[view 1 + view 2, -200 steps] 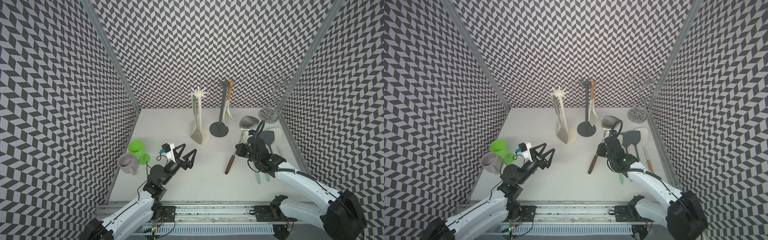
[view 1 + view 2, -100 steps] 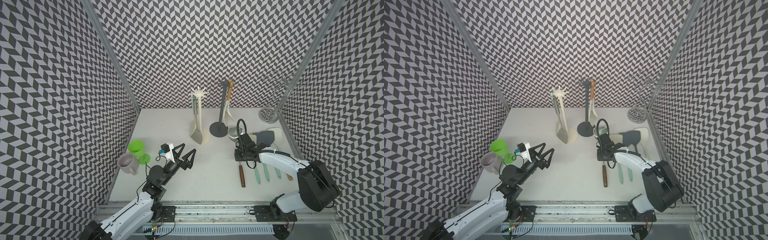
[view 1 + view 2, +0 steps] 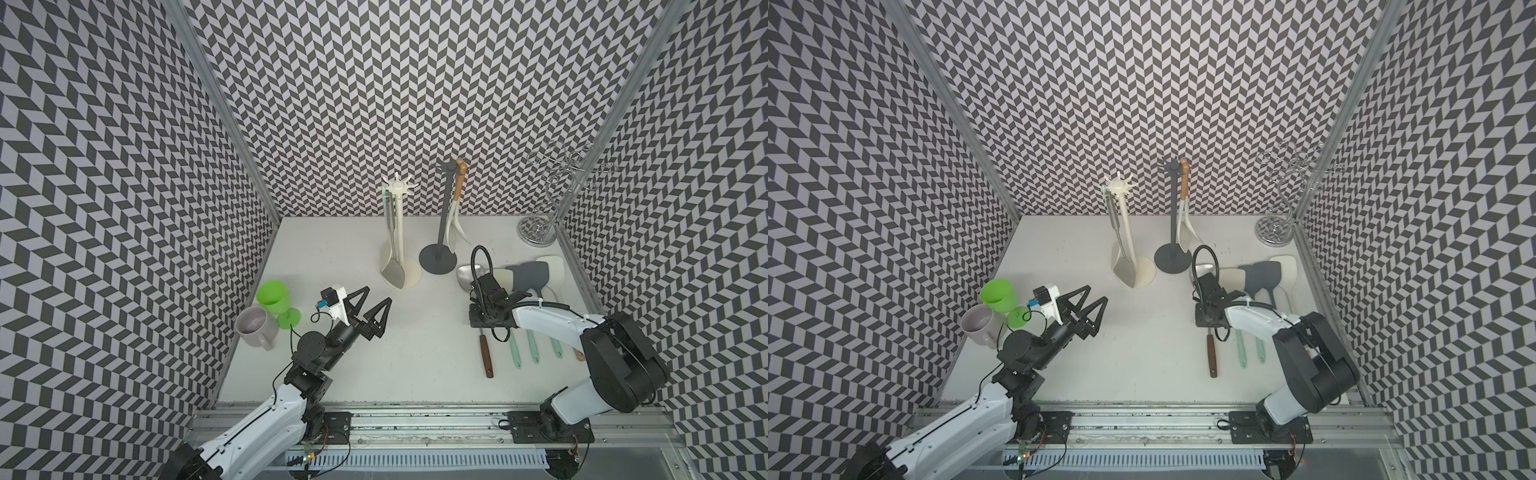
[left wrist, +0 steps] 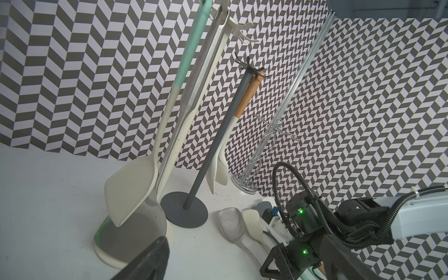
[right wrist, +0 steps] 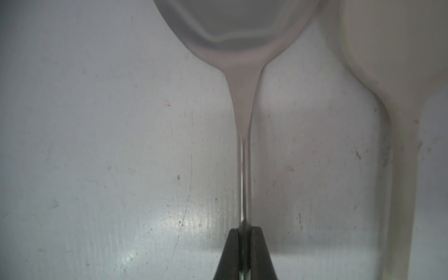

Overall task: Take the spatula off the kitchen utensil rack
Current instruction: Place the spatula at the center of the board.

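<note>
Alt text: a 2-armed robot works at a white bench between chevron-patterned walls. The steel-headed spatula, judged to be the task's thing, is already off its hook. It lies flat on the bench, just on the robot's side of the grey rack.

Its long axis runs straight away from that rack: the rounded steel head is nearest the rack's round base, then the thin shaft, with the brown handle farthest. The right pincer sits directly on top of it, pressed together on the thin shaft between head and handle, its fingers closing across the long axis.

The right arm is folded back on itself. Its forearm reaches in low over a row of other utensils lying parallel beside the spatula, and its wrist is turned down at the bench. The coming move likely turns on spreading the fingers and rising straight up — a sideways pull would drag the shaft.

The left pincer is spread wide and empty. It is held above the bench well apart from the grey rack, on the robot's side of the cream rack that stands just beside it — clearly the farther arm.
</note>
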